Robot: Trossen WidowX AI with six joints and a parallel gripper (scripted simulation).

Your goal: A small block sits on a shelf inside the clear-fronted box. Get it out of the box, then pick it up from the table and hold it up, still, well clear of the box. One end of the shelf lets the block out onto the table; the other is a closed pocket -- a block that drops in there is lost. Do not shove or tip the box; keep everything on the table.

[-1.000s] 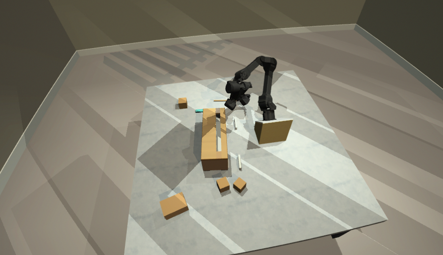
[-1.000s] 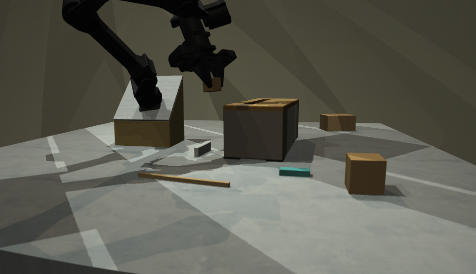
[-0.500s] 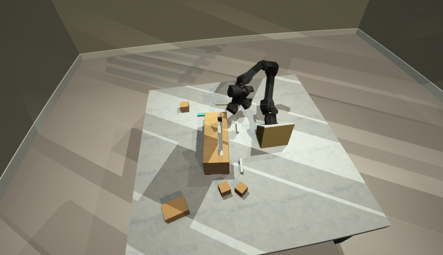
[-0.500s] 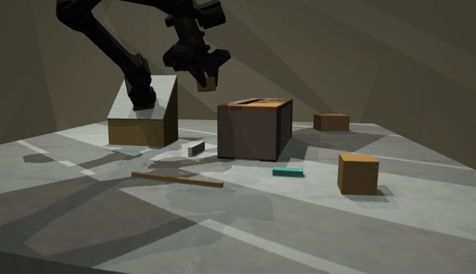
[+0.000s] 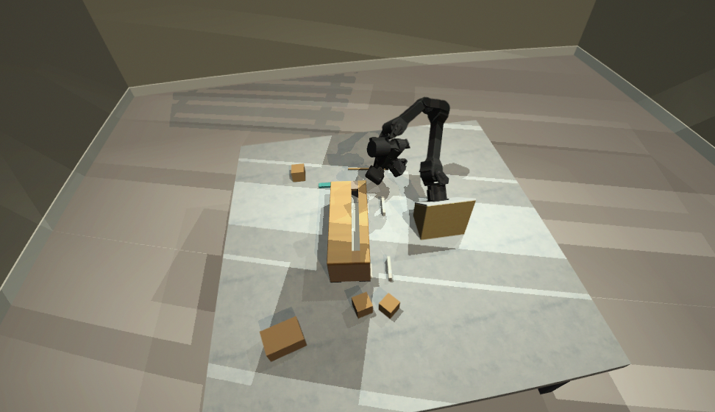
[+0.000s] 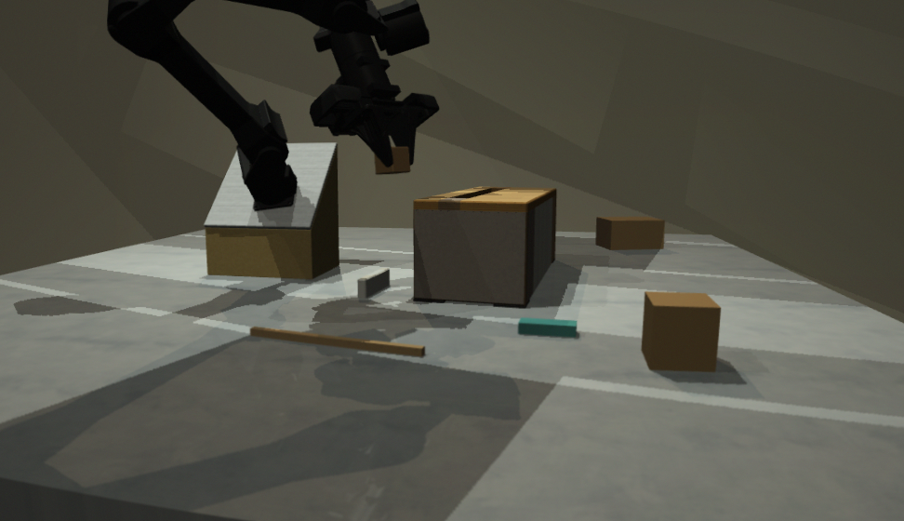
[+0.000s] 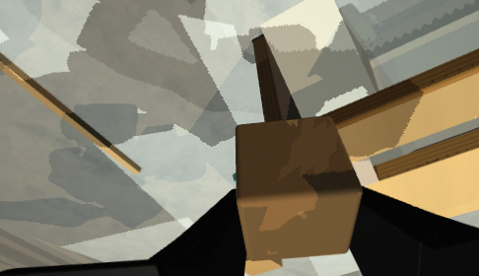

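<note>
Right now I have the claw (image 5: 387, 173) (image 6: 400, 160) (image 7: 287, 195) pinching the small brown block (image 6: 398, 158) (image 7: 296, 159), one finger on either side of it. The block is out of the box (image 5: 340, 223) (image 6: 470, 252) (image 7: 444, 95) and up in the air; from the exterior camera I see it above the level of the box's lid and off to one side, apart from it. My top camera loses the block behind the claw, which sits near one end of the box. The box stands upright on the counter (image 5: 474, 323) (image 6: 266, 435) (image 7: 30, 21), a long slot running along its wooden top. Near that same end I have a thin wooden stick (image 5: 357, 168) (image 6: 336, 341) (image 7: 74, 116) lying flat, a teal bar (image 5: 324, 185) (image 6: 547, 327) just beside the box, and a larger brown cube (image 5: 298, 172) (image 6: 680, 332) farther out. Between the box and my wedge-shaped mount (image 5: 445, 220) (image 6: 259, 248) lies a white strip (image 5: 383, 206) (image 6: 373, 283), with a second white strip (image 5: 389, 268) nearer the box's other end. Past that end I count two brown cubes, one (image 5: 362, 304) beside the other (image 5: 389, 304), and a bigger brown brick (image 5: 282, 338) (image 6: 630, 233) sits well apart from the claw.
</note>
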